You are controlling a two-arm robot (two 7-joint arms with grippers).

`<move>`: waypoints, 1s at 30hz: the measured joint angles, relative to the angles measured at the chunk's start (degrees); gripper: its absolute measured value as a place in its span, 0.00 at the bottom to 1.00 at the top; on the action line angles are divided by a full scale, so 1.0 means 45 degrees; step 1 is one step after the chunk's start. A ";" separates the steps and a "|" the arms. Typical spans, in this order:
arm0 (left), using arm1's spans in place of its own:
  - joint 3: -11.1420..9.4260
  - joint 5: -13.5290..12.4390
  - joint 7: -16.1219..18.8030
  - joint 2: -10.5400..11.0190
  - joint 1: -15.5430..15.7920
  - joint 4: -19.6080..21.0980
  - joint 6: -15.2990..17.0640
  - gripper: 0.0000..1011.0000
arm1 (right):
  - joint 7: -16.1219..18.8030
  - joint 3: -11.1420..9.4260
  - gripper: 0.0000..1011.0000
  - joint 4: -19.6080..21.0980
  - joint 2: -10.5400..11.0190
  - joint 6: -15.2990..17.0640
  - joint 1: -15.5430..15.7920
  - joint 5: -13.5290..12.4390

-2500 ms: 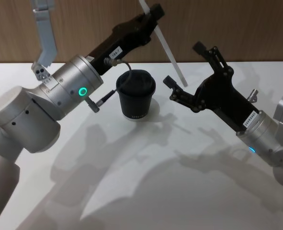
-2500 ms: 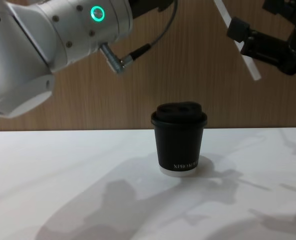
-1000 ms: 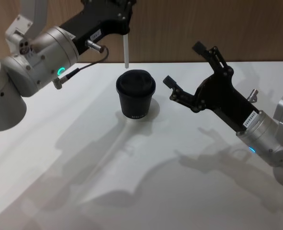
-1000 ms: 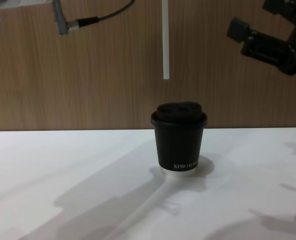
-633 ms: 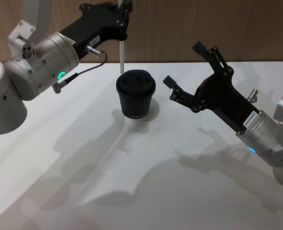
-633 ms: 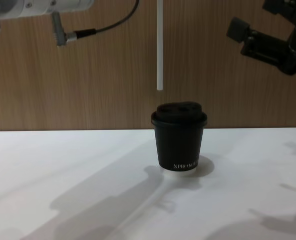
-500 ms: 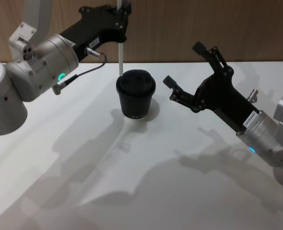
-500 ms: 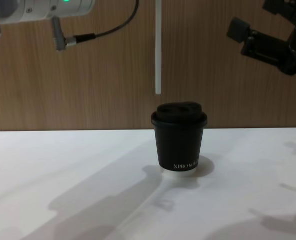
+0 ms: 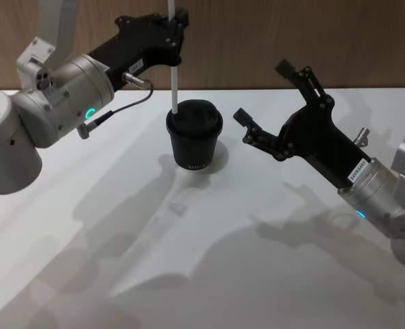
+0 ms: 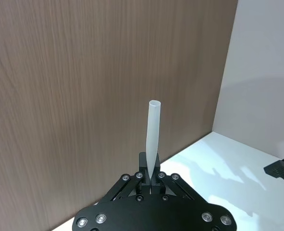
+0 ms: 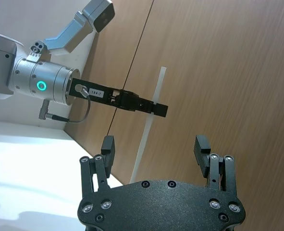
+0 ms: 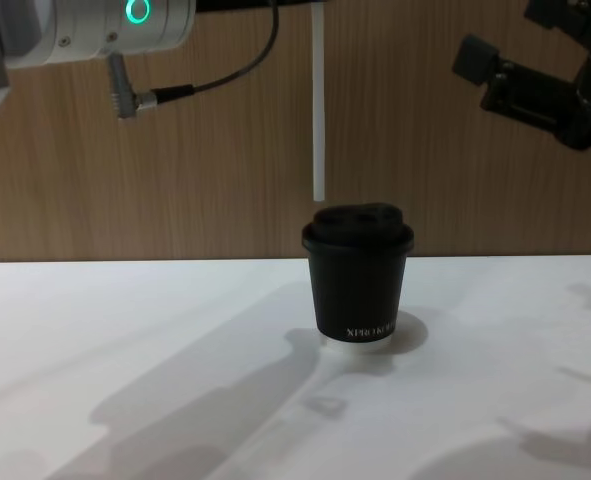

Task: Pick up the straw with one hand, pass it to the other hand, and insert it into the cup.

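The black cup (image 9: 194,140) with its domed lid stands on the white table (image 9: 257,274). My left gripper (image 9: 176,33), on the silver green-lit wrist, is shut on the white straw (image 9: 174,86) and holds it upright above the cup. From the chest view the straw (image 12: 318,120) ends just above the lid's left side of the cup (image 12: 358,285). In the left wrist view the straw (image 10: 153,132) rises from between the fingers (image 10: 142,174). My right gripper (image 9: 262,91) hangs open to the right of the cup with nothing in it. Its wrist view shows the right gripper (image 11: 154,146) facing the straw (image 11: 150,127).
A wooden wall (image 12: 175,180) runs behind the table. A thin black cable (image 12: 225,75) loops from the left wrist. The table in front of the cup is bare white surface with the arms' shadows on it.
My left gripper turned the straw from tilted to upright, brought it over the cup and lowered it until its tip sits just above the lid. The right arm has not moved.
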State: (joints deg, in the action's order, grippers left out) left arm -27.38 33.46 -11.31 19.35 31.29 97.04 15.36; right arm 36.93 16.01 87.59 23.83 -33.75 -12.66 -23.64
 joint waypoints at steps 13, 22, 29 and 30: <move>0.0086 -0.0081 -0.0183 -0.0191 0.0012 -0.0265 -0.0160 0.01 | 0.0000 0.0000 0.99 0.0000 0.0000 -0.0001 0.0000 0.0000; 0.0104 -0.0262 -0.0207 -0.0336 -0.0002 -0.0436 -0.0274 0.01 | 0.0000 0.0000 0.99 -0.0001 0.0001 0.0000 0.0000 0.0000; 0.0097 -0.0392 -0.0201 -0.0480 -0.0005 -0.0605 -0.0336 0.00 | 0.0000 0.0000 0.99 0.0000 0.0000 0.0000 0.0000 0.0000; 0.0096 -0.0421 -0.0196 -0.0507 -0.0004 -0.0639 -0.0339 0.01 | 0.0000 0.0000 0.99 0.0000 0.0001 0.0000 0.0000 -0.0001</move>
State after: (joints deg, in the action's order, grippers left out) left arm -26.94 31.57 -12.19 17.07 31.27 94.16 13.83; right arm 36.93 16.01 87.58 23.84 -33.75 -12.66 -23.64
